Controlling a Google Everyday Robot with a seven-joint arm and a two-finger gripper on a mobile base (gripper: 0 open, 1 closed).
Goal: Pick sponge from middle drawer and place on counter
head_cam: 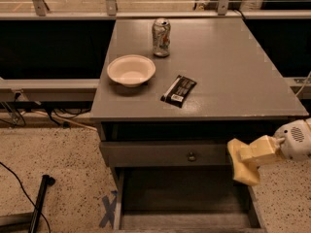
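The pale yellow sponge (242, 168) hangs bent from my gripper (252, 155), whose cream fingers (265, 148) are shut on it. It is held in the air at the right edge of the open middle drawer (184, 198), level with the shut drawer front above and below the counter (228, 67). The drawer's brown-grey floor shows nothing else in it. My white arm enters from the right edge.
On the counter stand a white bowl (131, 70), a soda can (161, 37) and a black snack packet (179, 90). A shut drawer front with a small round knob (192, 156) sits above the open drawer. A black pole (40, 203) lies on the speckled floor at left.
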